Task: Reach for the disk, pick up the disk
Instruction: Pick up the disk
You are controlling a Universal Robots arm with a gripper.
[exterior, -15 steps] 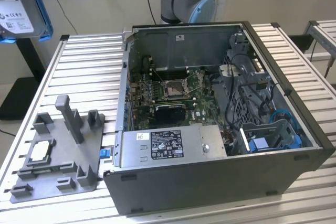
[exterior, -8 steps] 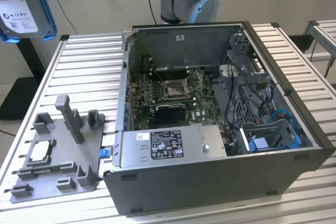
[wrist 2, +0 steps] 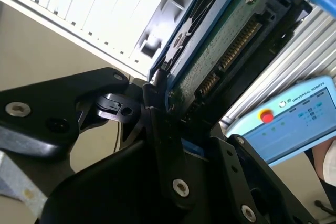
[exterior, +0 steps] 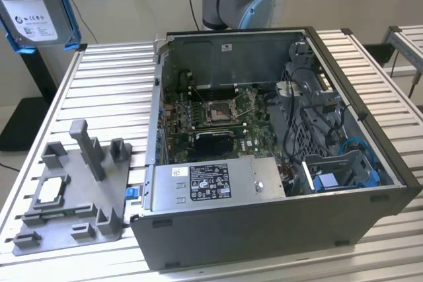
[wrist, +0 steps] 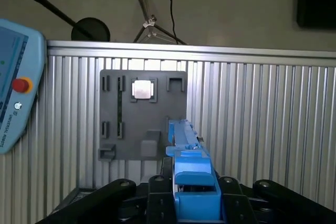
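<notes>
The disk [exterior: 34, 6], a silver-grey drive with a white label in a blue bracket, hangs high over the table's far corner at the exterior view's left. In the second wrist view my gripper [wrist 2: 167, 109] is shut on the disk [wrist 2: 220, 51], whose green circuit-board side and connector pins face the camera. In the first wrist view the disk [wrist: 190, 163] shows edge-on as a blue strip rising between the black fingers [wrist: 157, 190] of my gripper [wrist: 191, 195].
An open computer case [exterior: 264, 229] fills the middle of the slatted table [exterior: 106, 90]. A grey fixture plate [exterior: 73, 196] with upright pegs holds a small silver chip [exterior: 53, 191]. A blue teach pendant [wrist: 13, 87] lies at the table's edge.
</notes>
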